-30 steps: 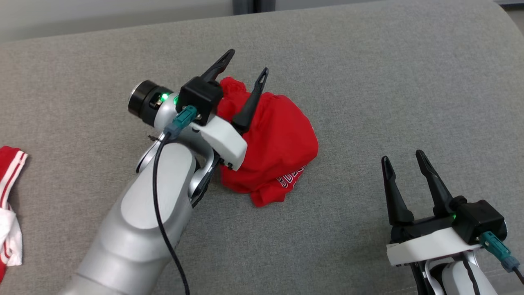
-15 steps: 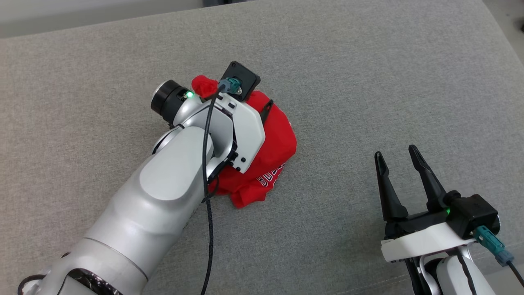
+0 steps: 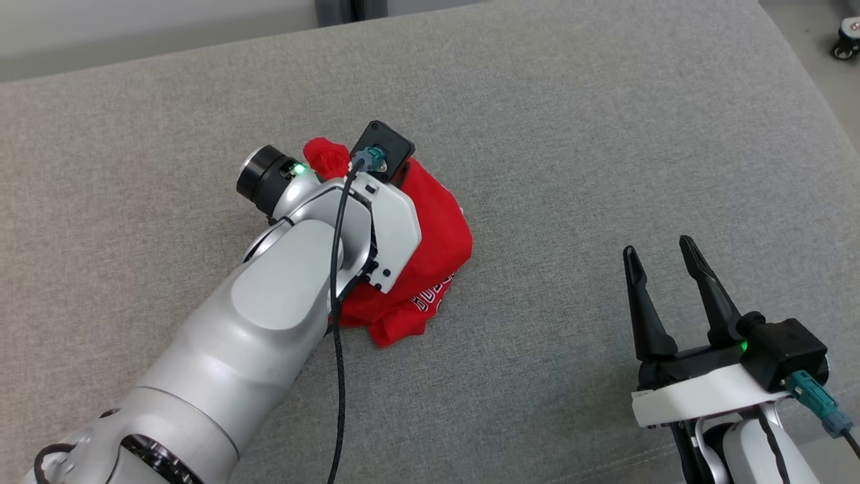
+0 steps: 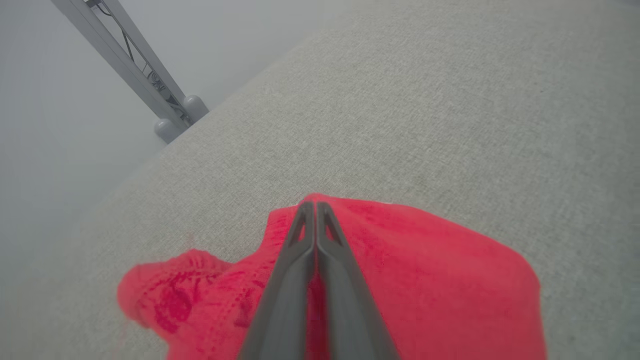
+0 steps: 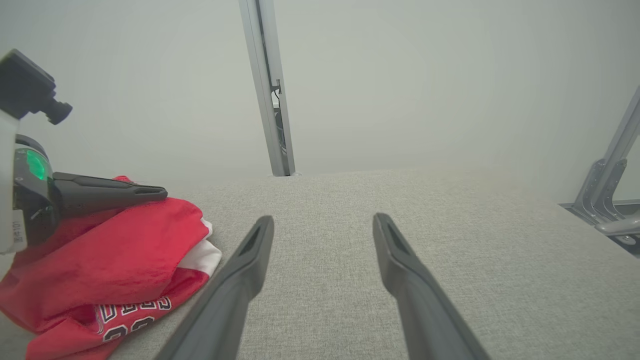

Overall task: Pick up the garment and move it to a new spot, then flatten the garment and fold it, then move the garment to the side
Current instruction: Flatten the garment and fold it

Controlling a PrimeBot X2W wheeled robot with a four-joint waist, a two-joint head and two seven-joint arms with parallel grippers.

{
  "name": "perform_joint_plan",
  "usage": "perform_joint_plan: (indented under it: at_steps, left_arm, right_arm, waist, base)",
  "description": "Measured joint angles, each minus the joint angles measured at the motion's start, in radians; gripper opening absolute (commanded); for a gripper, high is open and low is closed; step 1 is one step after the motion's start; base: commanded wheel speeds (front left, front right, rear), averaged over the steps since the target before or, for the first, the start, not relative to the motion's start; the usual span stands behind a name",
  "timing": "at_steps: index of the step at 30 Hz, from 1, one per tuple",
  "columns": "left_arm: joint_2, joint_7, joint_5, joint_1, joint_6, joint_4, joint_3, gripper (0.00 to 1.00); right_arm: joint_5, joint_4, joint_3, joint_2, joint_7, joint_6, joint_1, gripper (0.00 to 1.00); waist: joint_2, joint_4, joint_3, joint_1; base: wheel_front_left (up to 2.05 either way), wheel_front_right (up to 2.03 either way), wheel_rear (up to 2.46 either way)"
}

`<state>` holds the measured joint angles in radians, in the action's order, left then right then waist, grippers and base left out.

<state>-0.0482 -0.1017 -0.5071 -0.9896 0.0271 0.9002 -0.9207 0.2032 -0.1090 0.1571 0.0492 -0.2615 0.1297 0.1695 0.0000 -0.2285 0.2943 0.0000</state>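
While left fingers (image 4: 295, 260) pinch crumpled red garment (image 4: 425, 280) (white lettering), right fingers (image 5: 240, 280) gape empty.

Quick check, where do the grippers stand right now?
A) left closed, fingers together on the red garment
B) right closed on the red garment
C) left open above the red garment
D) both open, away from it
A: the left wrist view shows the left gripper with fingers pressed together on the red garment; the right gripper stands open over the grey cushion.
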Motion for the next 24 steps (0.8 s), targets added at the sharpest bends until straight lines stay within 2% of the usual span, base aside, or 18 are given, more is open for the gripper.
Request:
perform_joint_plan:
  at_steps: [4, 6, 7, 8, 9, 16, 17, 18, 19, 24]
  left_arm:
    - [0.000, -0.012, -0.016, 0.002, 0.006, 0.021, -0.037, 0.00]
    - [0.000, -0.008, -0.021, 0.002, -0.014, 0.026, -0.046, 0.00]
    - [0.000, 0.001, -0.023, 0.002, -0.027, 0.026, -0.050, 0.29]
    - [0.000, 0.003, -0.028, 0.001, -0.035, 0.026, -0.053, 0.96]
    - [0.000, -0.004, -0.040, 0.001, -0.037, 0.029, -0.059, 1.00]
    - [0.000, -0.116, -0.057, 0.001, -0.036, 0.084, -0.125, 1.00]
    - [0.000, -0.125, -0.057, 0.000, -0.030, 0.091, -0.132, 0.24]
    - [-0.001, -0.118, -0.062, -0.001, -0.020, 0.091, -0.132, 0.00]
    - [-0.001, -0.114, -0.072, -0.002, -0.009, 0.090, -0.132, 0.00]
    - [-0.001, 0.013, -0.105, -0.021, -0.020, 0.057, -0.104, 0.00]
  right_arm:
    - [0.002, -0.002, 0.001, 0.000, 0.000, 0.000, -0.011, 1.00]
    - [0.002, -0.005, 0.008, 0.000, 0.000, 0.000, -0.014, 1.00]
    - [0.002, -0.007, 0.012, 0.000, 0.000, 0.000, -0.015, 1.00]
    - [0.002, -0.009, 0.015, -0.001, 0.000, 0.000, -0.015, 1.00]
    - [0.002, -0.010, 0.019, -0.001, 0.000, 0.000, -0.015, 1.00]
    - [0.007, -0.007, 0.020, -0.001, 0.000, 0.000, -0.015, 1.00]
    - [0.007, -0.007, 0.017, -0.001, 0.000, 0.000, -0.015, 1.00]
    - [0.008, -0.006, 0.016, -0.001, 0.000, 0.000, -0.015, 1.00]
    - [0.008, -0.005, 0.014, -0.001, 0.000, 0.000, -0.015, 1.00]
    - [0.012, -0.006, 0.010, -0.001, 0.000, 0.000, -0.015, 1.00]
  waist:
    - [0.0000, 0.003, -0.024, 0.0000]
    - [0.0000, 0.003, -0.034, 0.0000]
    - [0.0000, 0.002, -0.037, 0.0000]
    - [0.0000, 0.000, -0.038, 0.0000]
    - [0.0000, -0.003, -0.039, 0.0000]
    - [0.0000, -0.027, -0.032, 0.0000]
    - [0.0001, -0.030, -0.031, 0.0000]
    - [0.0000, -0.032, -0.029, 0.0000]
    - [0.0000, -0.035, -0.028, 0.0000]
    - [0.0000, -0.038, -0.033, 0.0000]
  base:
    - [0.00, 0.00, 0.00]
    - [0.00, 0.00, 0.00]
    - [0.00, 0.00, 0.00]
    - [0.00, 0.00, 0.00]
    - [0.00, 0.00, 0.00]
    - [0.00, 0.00, 0.00]
    - [0.00, 0.00, 0.00]
    - [0.00, 0.00, 0.00]
    - [0.00, 0.00, 0.00]
    - [0.00, 0.00, 0.00]
